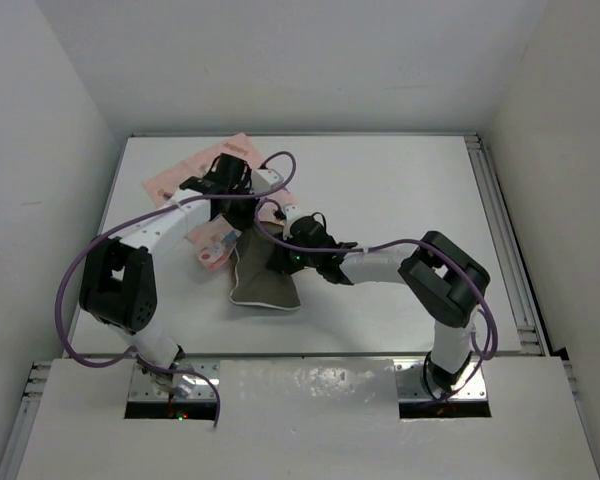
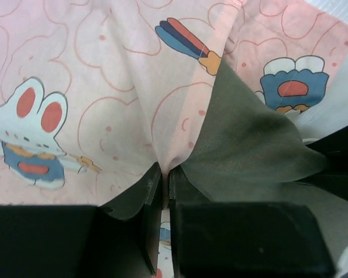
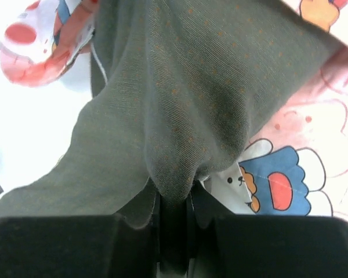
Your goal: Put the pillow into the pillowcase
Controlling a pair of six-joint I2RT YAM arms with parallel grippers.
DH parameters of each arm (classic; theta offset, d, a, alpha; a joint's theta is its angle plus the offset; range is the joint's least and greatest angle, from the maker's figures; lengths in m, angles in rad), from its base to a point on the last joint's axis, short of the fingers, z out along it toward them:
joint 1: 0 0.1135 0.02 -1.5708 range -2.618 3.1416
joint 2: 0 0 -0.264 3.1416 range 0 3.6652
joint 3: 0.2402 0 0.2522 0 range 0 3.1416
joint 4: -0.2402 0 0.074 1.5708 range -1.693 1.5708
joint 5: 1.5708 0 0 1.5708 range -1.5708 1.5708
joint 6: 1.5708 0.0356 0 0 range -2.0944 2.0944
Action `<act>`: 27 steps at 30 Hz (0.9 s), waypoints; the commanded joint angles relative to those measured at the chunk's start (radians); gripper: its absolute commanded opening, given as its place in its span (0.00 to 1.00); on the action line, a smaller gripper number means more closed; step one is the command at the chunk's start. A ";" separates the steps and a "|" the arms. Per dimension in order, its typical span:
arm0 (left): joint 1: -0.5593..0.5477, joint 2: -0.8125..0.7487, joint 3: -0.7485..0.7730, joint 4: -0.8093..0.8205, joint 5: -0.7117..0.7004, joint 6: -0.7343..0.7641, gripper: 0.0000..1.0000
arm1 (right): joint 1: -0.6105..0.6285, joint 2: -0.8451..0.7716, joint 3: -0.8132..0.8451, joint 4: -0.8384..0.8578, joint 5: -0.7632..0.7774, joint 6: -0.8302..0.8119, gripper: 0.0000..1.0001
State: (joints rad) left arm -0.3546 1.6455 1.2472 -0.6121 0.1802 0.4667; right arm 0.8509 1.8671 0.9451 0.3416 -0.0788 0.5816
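The pale-pink rabbit-print pillowcase lies at the back left of the table, with a bunched part by the pillow. In the left wrist view my left gripper is shut, pinching a fold of the pillowcase, with olive-grey cloth just to its right. The olive-grey pillow lies mid-table, its far end under both grippers. My right gripper is shut on a gathered fold of the pillow; pillowcase print shows on its right. From above, the left gripper and right gripper sit close together.
The white table is walled in by pale panels on three sides, with a metal rail along its right edge. Purple cables loop off both arms. The right arm's elbow stands right of the pillow.
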 commanded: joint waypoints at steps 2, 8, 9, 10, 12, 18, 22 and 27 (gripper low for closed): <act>-0.014 -0.038 0.069 -0.057 0.002 -0.011 0.07 | -0.001 -0.086 0.026 0.108 -0.013 -0.065 0.00; -0.012 -0.053 0.054 -0.060 -0.076 0.006 0.06 | -0.021 -0.144 0.006 0.100 0.011 -0.104 0.00; -0.012 -0.061 0.054 -0.061 -0.080 0.007 0.06 | -0.027 -0.149 0.001 0.094 0.028 -0.106 0.00; -0.012 -0.065 0.054 -0.060 -0.082 0.007 0.06 | -0.039 -0.155 -0.003 0.093 0.030 -0.098 0.00; -0.014 -0.072 0.043 -0.046 -0.078 0.006 0.09 | -0.052 -0.158 -0.022 0.097 0.014 -0.091 0.00; -0.018 -0.062 -0.060 0.069 -0.122 0.038 0.26 | -0.065 -0.114 -0.031 0.073 0.002 -0.074 0.00; -0.015 -0.041 -0.104 0.117 -0.163 0.061 0.24 | -0.065 -0.089 -0.043 0.100 -0.021 -0.043 0.00; 0.000 -0.021 -0.118 0.121 -0.168 0.072 0.00 | -0.065 -0.083 -0.052 0.094 -0.021 -0.048 0.00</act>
State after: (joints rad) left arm -0.3626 1.6199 1.1271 -0.5419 0.0296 0.5213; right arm 0.7883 1.7851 0.8841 0.3653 -0.0875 0.5243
